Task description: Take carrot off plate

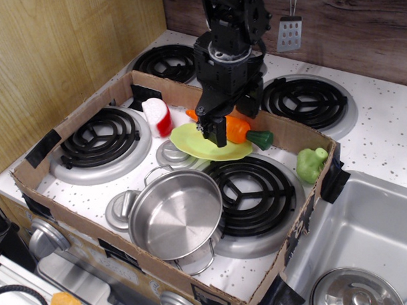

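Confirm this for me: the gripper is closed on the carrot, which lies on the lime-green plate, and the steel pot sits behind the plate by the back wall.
One thing is wrong. The steel pot sits in front of the plate, toward the near edge of the cardboard tray, not behind it. The rest holds: the gripper is closed on the carrot, which lies on the lime-green plate. The observation.image view shows this.

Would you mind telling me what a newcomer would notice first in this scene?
The black gripper stands out, closed on the orange carrot over the lime-green plate at the middle of the cardboard tray. In front sits a shiny steel pot.
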Tool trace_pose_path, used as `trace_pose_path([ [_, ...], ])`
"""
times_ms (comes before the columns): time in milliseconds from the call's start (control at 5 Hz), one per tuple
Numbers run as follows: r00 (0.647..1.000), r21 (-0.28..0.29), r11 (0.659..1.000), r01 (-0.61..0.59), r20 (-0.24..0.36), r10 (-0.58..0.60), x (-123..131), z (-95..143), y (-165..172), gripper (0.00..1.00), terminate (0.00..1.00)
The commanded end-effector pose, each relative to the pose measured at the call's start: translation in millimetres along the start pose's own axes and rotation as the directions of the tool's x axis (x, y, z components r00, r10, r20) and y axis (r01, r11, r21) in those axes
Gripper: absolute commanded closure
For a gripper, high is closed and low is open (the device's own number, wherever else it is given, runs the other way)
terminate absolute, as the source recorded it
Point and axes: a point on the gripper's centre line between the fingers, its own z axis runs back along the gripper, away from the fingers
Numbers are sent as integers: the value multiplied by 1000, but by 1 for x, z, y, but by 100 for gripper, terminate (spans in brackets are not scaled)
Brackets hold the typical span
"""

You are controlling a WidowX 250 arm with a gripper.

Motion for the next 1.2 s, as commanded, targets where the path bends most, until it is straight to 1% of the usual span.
trace_pose_path([
  [0,1000,-42,999,-16,10,17,21,2,-2,0,0],
  [200,1000,-66,998,-21,6,22,20,-7,-1,0,0],
  [400,1000,-46,999,-18,-16,17,19,-13,-3,0,0],
  [600,999,31,999,6,-51,-4,16,-15,-1,0,0],
  [800,998,54,998,28,-63,-25,14,-16,3,0,0],
  [1000,996,74,995,63,-67,-58,13,-15,4,100,0],
])
